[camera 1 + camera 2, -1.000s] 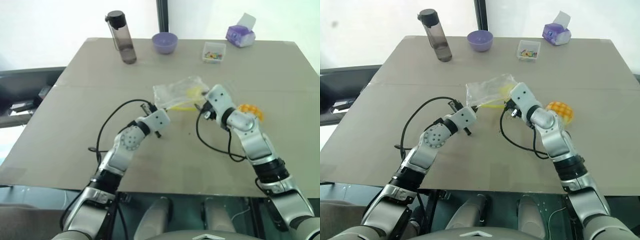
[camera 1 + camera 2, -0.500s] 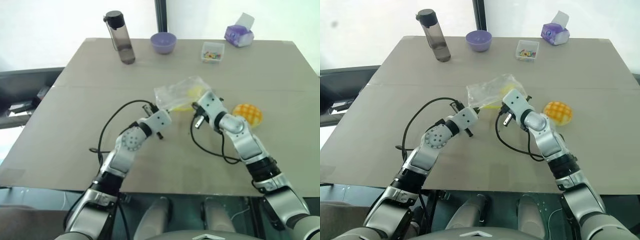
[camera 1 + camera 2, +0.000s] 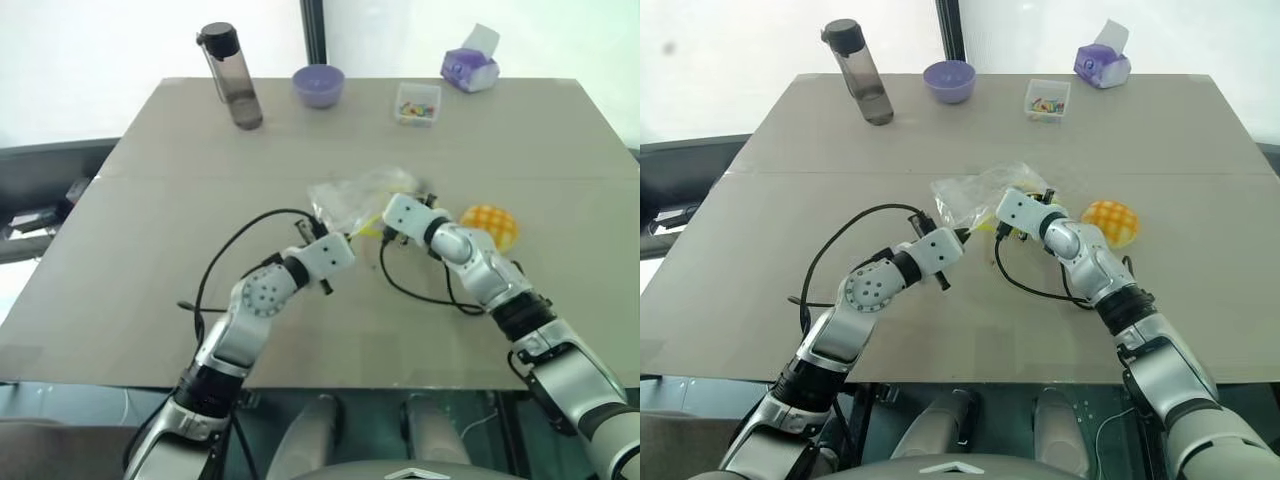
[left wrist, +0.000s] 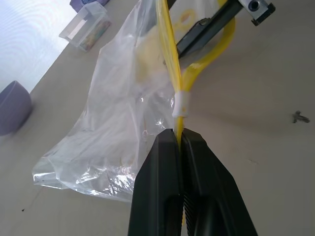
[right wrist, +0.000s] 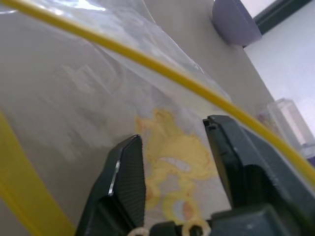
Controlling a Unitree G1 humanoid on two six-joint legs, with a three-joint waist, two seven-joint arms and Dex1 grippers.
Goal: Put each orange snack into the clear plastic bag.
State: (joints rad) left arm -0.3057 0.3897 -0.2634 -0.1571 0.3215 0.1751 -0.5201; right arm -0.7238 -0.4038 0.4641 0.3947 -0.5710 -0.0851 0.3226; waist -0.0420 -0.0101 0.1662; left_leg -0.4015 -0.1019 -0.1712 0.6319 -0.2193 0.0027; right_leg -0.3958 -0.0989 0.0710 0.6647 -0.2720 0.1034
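The orange snack [image 3: 490, 225], a domed bun with a grid top, lies on the table just right of my right arm, apart from both grippers. The clear plastic bag [image 3: 352, 193] lies crumpled at the table's middle, with a yellow cartoon print [image 5: 172, 157] on its film. My left gripper [image 4: 179, 135] is shut on the bag's yellow strip [image 4: 170, 64] at the near edge. My right gripper [image 5: 172, 142] is open, its fingers [image 4: 206, 30] poking in at the bag's mouth under the looped yellow strip, with nothing held between them.
Along the far edge stand a dark bottle [image 3: 232, 75], a purple bowl [image 3: 318, 85], a small clear box of coloured bits [image 3: 416, 103] and a purple tissue pack [image 3: 468, 68]. Black cables hang from both wrists over the near table.
My right gripper has swung left, away from the orange snack, to the bag's mouth and has opened. My left gripper has drawn back a little, still shut on the yellow strip.
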